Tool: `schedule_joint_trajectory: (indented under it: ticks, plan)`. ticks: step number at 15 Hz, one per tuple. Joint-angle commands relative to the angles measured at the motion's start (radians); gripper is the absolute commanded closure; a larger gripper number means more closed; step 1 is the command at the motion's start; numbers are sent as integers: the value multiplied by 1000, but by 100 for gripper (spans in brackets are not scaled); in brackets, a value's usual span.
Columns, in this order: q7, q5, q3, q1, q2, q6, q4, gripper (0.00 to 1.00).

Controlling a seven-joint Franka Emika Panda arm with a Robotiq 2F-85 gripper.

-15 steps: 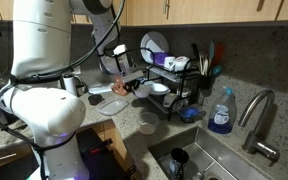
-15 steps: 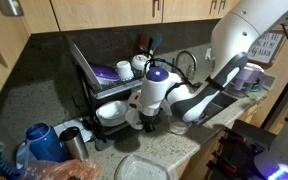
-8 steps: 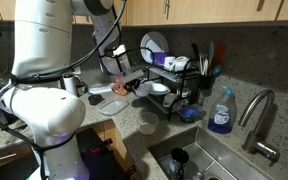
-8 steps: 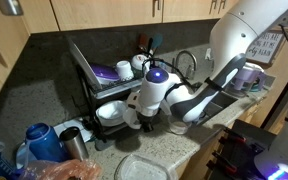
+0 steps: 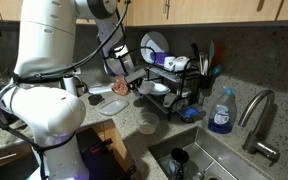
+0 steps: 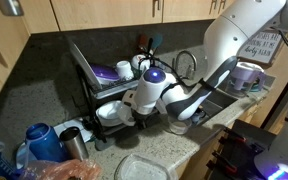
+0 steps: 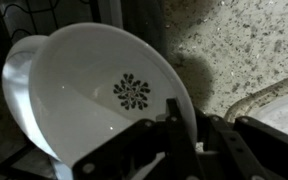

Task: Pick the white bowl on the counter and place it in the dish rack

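The white bowl fills the wrist view, with a small dark flower mark on its inside. My gripper is shut on its rim. The rim of another white dish shows behind it. In both exterior views my gripper holds the bowl at the lower tier of the black wire dish rack. Speckled counter shows beside the bowl.
A duller translucent bowl and a clear lidded container sit on the counter by the rack. Plates, cups and utensils fill the rack's upper tier. A blue soap bottle, faucet and sink lie beyond.
My arm has shifted slightly toward the rack, carrying the bowl a little further into the lower tier. The grip has not changed.
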Motion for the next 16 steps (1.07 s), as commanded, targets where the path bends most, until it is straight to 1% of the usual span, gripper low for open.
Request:
schedule_joint_trajectory:
  ticks: [1, 5, 10, 13, 16]
  plan:
    - [147, -103, -70, 32, 68, 79, 63, 97]
    - [266, -171, -122, 57, 90, 137, 90, 97]
    - [386, -263, -161, 105, 35, 169, 97, 97]
    - [445, -325, -179, 131, 25, 177, 116, 97]
    - [496, -380, -193, 151, 41, 183, 138, 97]
